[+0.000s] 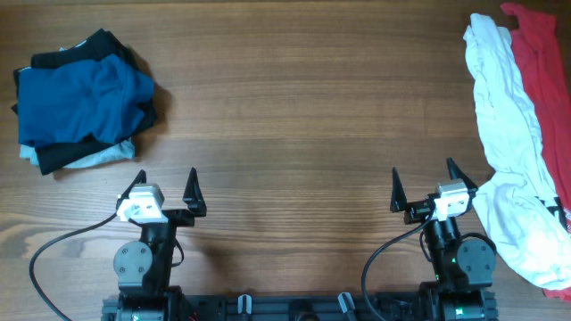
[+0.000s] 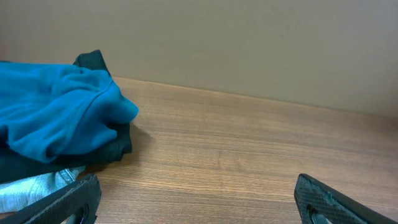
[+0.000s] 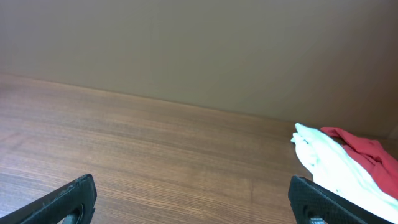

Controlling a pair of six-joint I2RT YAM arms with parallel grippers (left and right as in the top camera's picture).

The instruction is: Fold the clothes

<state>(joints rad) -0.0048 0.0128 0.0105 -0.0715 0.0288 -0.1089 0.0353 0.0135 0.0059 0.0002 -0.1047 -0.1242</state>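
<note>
A stack of folded clothes lies at the table's far left: a royal-blue shirt (image 1: pixel 80 100) (image 2: pixel 59 109) on top, a black garment (image 1: pixel 111 45) (image 2: pixel 93 62) under it, a pale-blue one (image 1: pixel 107 155) (image 2: pixel 34 186) at the bottom. Along the right edge lie a crumpled white garment (image 1: pixel 504 134) (image 3: pixel 339 168) and a red one (image 1: pixel 546 62) (image 3: pixel 364 149). My left gripper (image 1: pixel 166 185) (image 2: pixel 198 198) stands open near the front edge, nothing between its fingers. My right gripper (image 1: pixel 424 178) (image 3: pixel 193 196) is open too, just left of the white garment.
The wooden table (image 1: pixel 294 98) stretches bare between the two piles. A plain beige wall (image 2: pixel 249 43) rises behind its far edge. Black cables (image 1: pixel 62 245) run by the arm bases at the front.
</note>
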